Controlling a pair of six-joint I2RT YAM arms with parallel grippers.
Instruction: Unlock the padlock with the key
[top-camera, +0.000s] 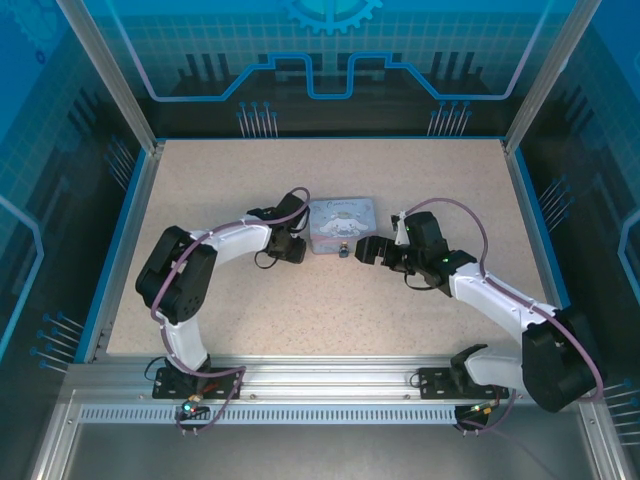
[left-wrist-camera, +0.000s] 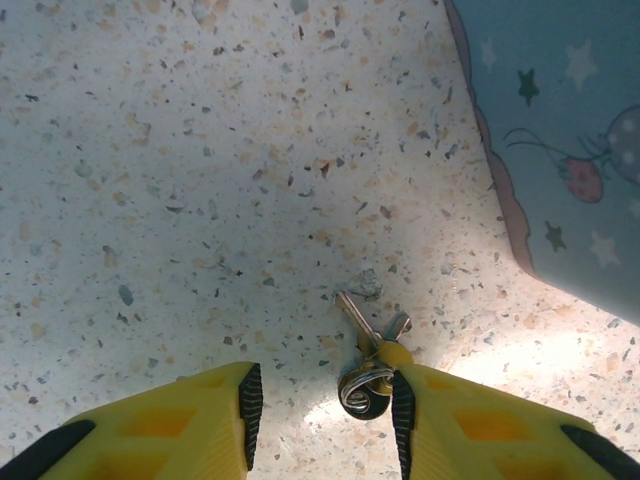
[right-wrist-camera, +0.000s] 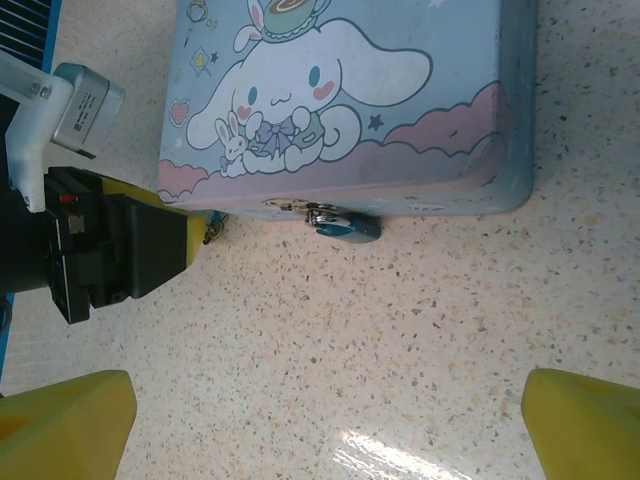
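Note:
A small bunch of thin silvery keys (left-wrist-camera: 360, 318) on a wire ring lies flat on the speckled table. My left gripper (left-wrist-camera: 325, 385) is low over it with the jaws part open. The right yellow finger (left-wrist-camera: 440, 420) touches the key heads and ring, while the left finger (left-wrist-camera: 200, 420) stands clear of them. The padlock (right-wrist-camera: 345, 225), a small bluish body with a metal shackle, hangs at the near edge of the tin box (right-wrist-camera: 350, 90). My right gripper (right-wrist-camera: 330, 410) faces it from a short way off, wide open and holding nothing.
The pale blue cartoon tin box (top-camera: 340, 222) sits mid-table between the two grippers, left gripper (top-camera: 298, 245) at its left corner, right gripper (top-camera: 366, 250) at its front. Bare speckled table (top-camera: 330, 310) lies in front; metal frame posts and blue walls ring it.

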